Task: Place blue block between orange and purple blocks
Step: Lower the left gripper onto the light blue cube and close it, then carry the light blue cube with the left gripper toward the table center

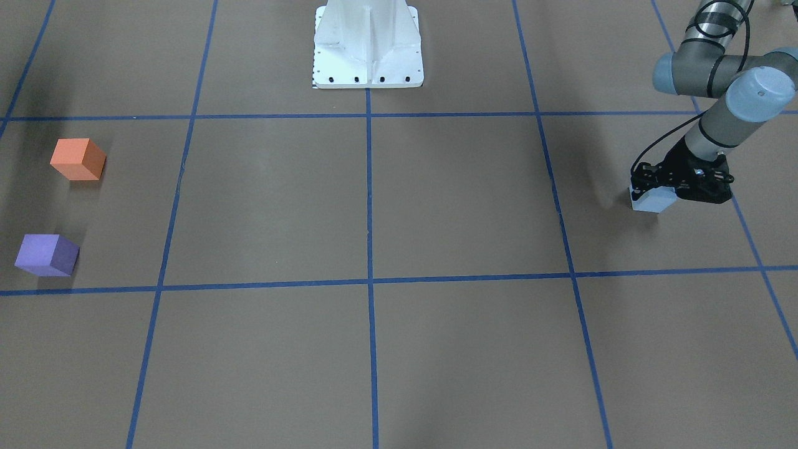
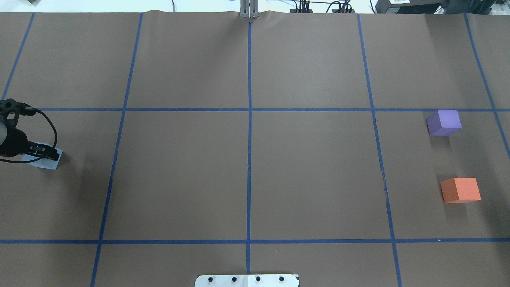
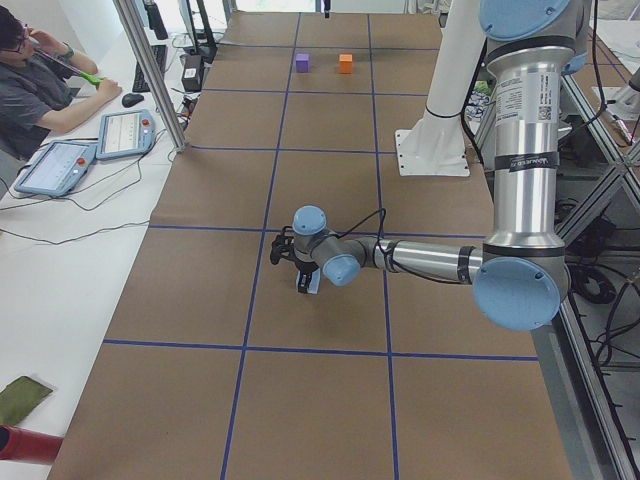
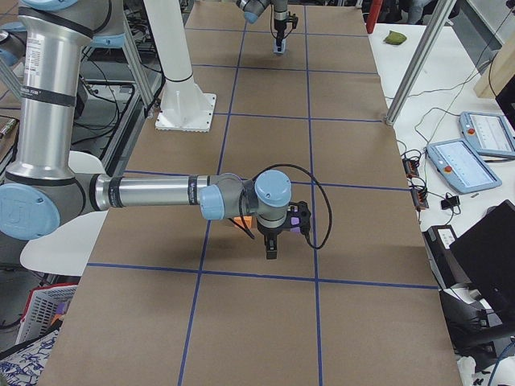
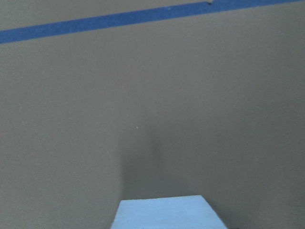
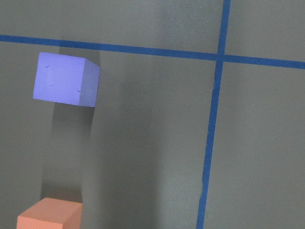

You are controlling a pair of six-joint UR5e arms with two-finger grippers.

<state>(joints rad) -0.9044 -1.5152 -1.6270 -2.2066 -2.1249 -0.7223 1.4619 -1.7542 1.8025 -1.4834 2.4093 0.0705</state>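
The small matte pale-blue cube [image 1: 653, 201] sits on the brown paper-covered table [image 1: 461, 206] at its far left end, right at the fingertips of my left gripper [image 1: 649, 192]. My fingers reach down around it, but I cannot tell whether they are pressing on it or only standing beside it. The bright orange cube [image 1: 77, 159] and the violet-purple cube [image 1: 46, 254] lie well apart from it at the right end, orange nearer my base, purple farther. My right gripper [image 4: 271, 251] hangs beside that pair, and I cannot tell how wide it is. I judge the carry runs left to right.
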